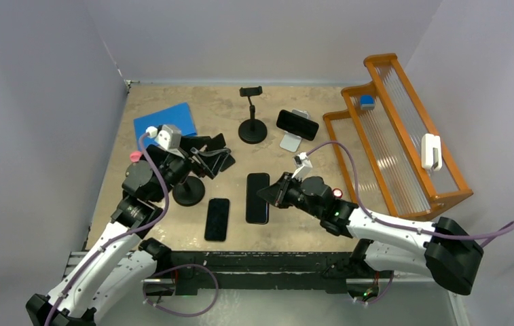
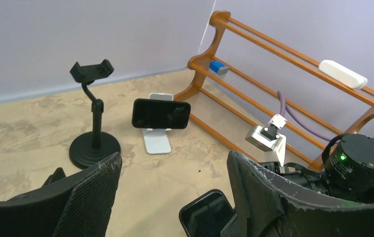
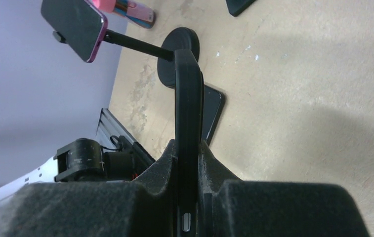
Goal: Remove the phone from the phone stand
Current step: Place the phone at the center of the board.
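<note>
My right gripper [image 1: 276, 193] is shut on a black phone [image 1: 257, 197], held flat and low over the table; the right wrist view shows that phone [image 3: 188, 98] edge-on between the pads. A black round-base phone stand [image 3: 177, 44] carries a pink-edged phone [image 3: 73, 27] on its arm; its base [image 1: 188, 191] sits front left. My left gripper [image 1: 210, 153] hangs open by that stand's top, nothing between its fingers [image 2: 101, 187]. Further back, a silver stand [image 1: 293, 141] holds another black phone [image 1: 297, 124] sideways, beside an empty black clamp stand [image 1: 252, 115].
A second black phone [image 1: 217, 219] lies flat near the front edge. A blue pad [image 1: 166, 122] lies back left. An orange wooden rack [image 1: 403, 136] fills the right side, with a white object [image 1: 431, 151] and a small blue one [image 1: 366, 102] on it.
</note>
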Controlling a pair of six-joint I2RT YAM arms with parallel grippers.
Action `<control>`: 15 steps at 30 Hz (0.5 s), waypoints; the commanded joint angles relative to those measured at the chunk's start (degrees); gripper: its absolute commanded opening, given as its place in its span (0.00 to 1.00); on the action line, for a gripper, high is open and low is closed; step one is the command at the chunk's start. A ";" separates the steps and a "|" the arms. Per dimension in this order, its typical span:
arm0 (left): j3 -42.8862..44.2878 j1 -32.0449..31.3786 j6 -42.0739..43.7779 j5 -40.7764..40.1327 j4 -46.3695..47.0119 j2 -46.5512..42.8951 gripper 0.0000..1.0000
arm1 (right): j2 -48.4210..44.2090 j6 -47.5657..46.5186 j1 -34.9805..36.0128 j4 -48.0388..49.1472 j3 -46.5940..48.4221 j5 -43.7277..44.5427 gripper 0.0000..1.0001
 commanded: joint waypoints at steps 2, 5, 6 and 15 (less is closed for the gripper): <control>2.55 -0.13 -1.58 -3.80 -1.00 0.71 0.75 | 2.28 8.36 0.10 7.04 0.44 2.72 0.00; 2.43 -0.14 -2.18 -4.03 -0.84 0.84 0.74 | 4.56 10.49 0.14 8.31 0.02 3.01 0.00; 2.43 -0.14 -2.36 -4.07 -0.82 0.92 0.73 | 5.37 10.78 0.14 8.56 0.06 3.08 0.00; 2.43 -0.14 -3.14 -4.03 -0.90 0.96 0.72 | 13.55 12.45 0.14 11.53 1.21 2.40 0.00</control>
